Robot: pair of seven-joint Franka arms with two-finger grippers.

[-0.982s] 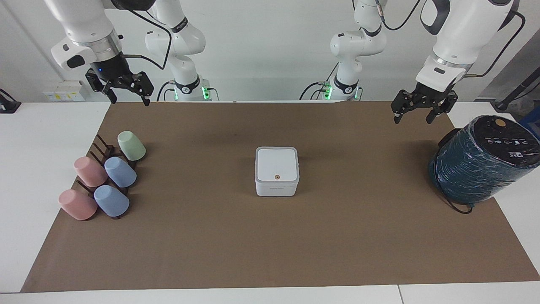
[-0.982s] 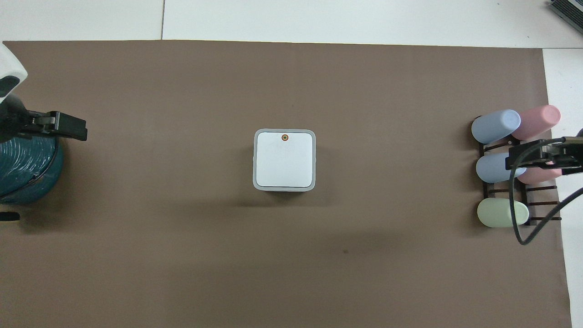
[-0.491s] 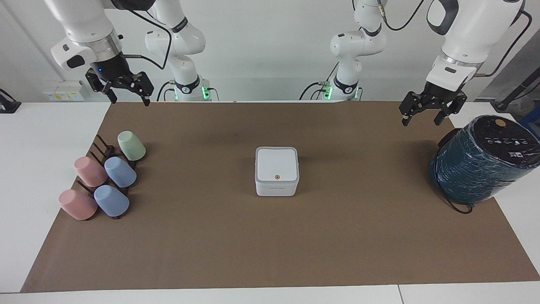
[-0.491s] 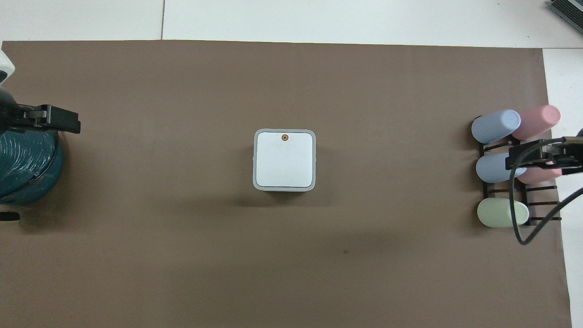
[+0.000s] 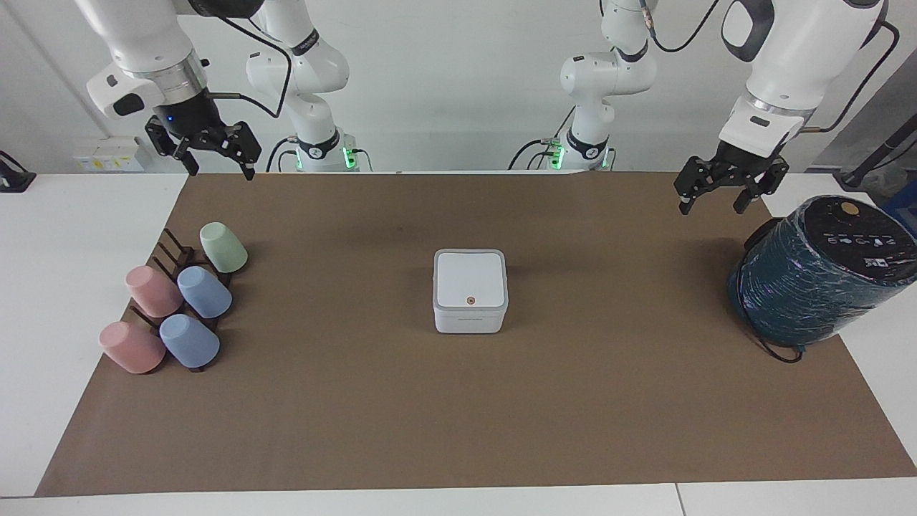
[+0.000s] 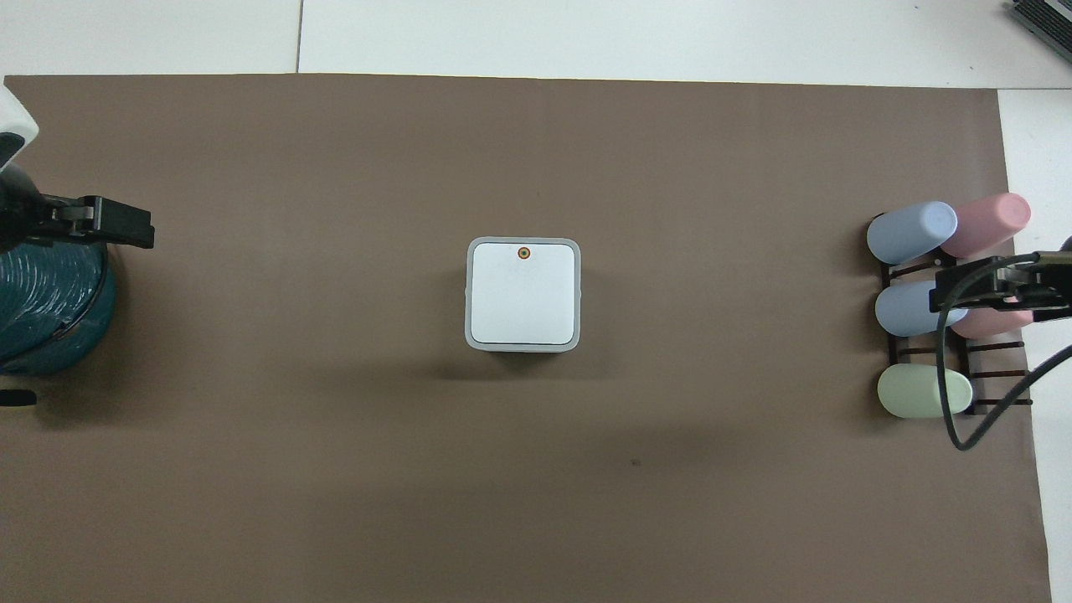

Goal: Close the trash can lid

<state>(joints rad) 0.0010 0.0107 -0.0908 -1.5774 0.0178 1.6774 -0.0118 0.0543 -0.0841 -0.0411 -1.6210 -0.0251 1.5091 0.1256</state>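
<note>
A brown mat (image 5: 458, 401) covers the white table. At its centre sits the trash can (image 5: 470, 320), lid (image 5: 469, 278) flat down. Well clear of it, the left gripper (image 5: 723, 195) and right gripper (image 5: 215, 159) hang spread and empty. A needless press could shove the can. Its front text seems unreadable.

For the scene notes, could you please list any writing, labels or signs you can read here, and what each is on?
No text can be read here.
Trash can: a faint line of print on its front face, too small to read.
Lid: an orange dot, no writing.
Teal cylinder: white marks and a gold sticker on its dark top, too small to read.
</note>
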